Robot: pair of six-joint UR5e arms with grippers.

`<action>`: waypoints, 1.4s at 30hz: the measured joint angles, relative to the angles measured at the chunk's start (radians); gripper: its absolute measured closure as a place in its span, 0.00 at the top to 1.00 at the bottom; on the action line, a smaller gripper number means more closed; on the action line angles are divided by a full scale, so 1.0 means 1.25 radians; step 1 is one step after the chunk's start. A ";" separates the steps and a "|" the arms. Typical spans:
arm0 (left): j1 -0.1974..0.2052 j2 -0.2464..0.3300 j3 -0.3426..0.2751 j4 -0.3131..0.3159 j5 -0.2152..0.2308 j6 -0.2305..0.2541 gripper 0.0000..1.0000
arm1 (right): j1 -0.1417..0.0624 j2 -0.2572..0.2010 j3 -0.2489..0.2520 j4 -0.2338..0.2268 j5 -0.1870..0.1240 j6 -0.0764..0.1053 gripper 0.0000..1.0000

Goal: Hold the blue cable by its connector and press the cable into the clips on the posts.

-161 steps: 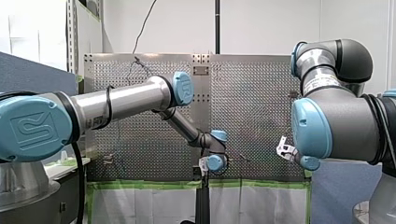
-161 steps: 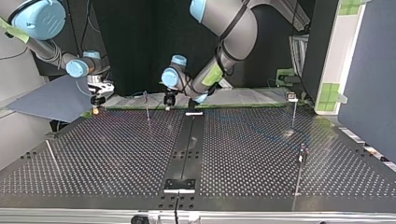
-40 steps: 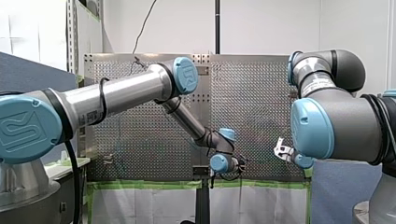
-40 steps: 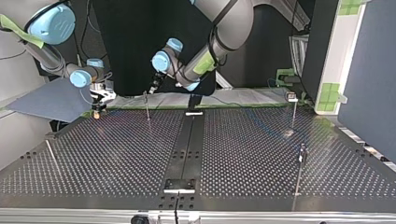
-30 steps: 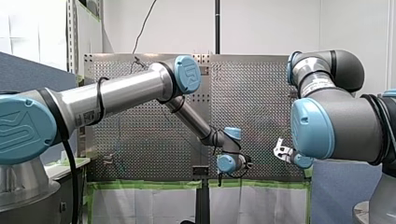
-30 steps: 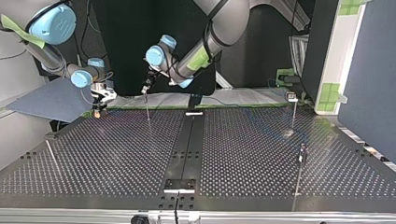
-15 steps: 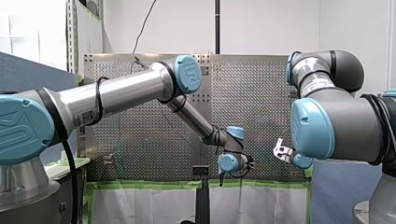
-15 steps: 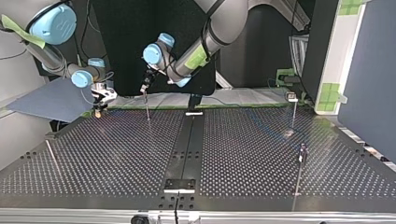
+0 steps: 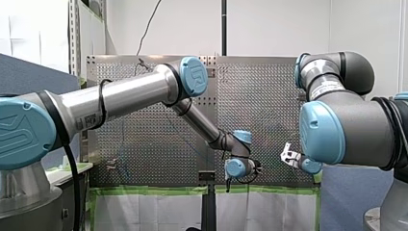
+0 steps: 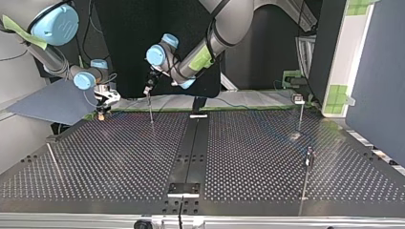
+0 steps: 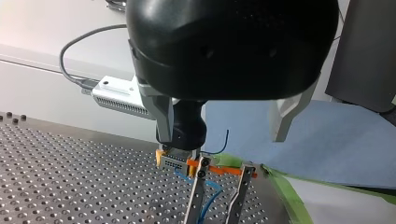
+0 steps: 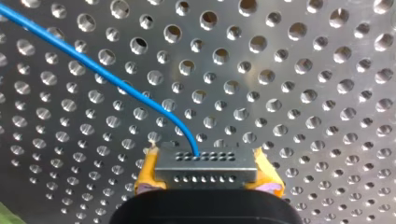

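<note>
Blue cable (image 12: 116, 85), thin, curved (into grey connector (image 12: 205, 169))

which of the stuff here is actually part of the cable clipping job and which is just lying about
Job in hand:
- thin blue cable
- grey block connector, held in my right claw
- thin metal posts with clips
- my left claw, open near one post

Lying about:
- blue-grey flat sheet
- white vented box with a grey lead
- green tape strips
</note>
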 joint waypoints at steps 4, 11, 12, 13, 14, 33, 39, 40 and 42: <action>0.000 0.000 0.000 0.000 0.000 0.000 1.00 | 0.001 0.000 0.000 0.000 0.000 0.000 0.00; 0.000 0.000 0.000 -0.002 -0.002 0.001 1.00 | 0.003 0.000 0.000 0.000 0.000 0.000 0.00; 0.000 0.000 0.000 -0.006 -0.006 0.001 1.00 | 0.003 0.000 0.000 0.000 0.000 0.000 0.00; -0.001 0.000 0.000 -0.011 -0.011 0.002 1.00 | 0.003 0.000 0.000 0.000 0.000 0.000 0.00; -0.001 0.000 0.000 -0.016 -0.016 0.002 1.00 | 0.004 0.000 0.000 0.000 0.001 -0.001 0.00; -0.007 0.000 -0.002 -0.111 -0.139 0.015 1.00 | 0.011 0.000 0.000 0.005 0.006 -0.038 0.00; -0.007 0.000 -0.002 -0.113 -0.152 0.020 1.00 | 0.011 0.000 0.000 0.005 0.006 -0.037 0.00; -0.007 0.000 -0.002 -0.113 -0.153 0.021 1.00 | 0.011 0.000 0.000 0.005 0.006 -0.037 0.00; -0.006 0.000 -0.002 -0.113 -0.153 0.022 1.00 | 0.011 0.000 0.000 0.005 0.006 -0.037 0.00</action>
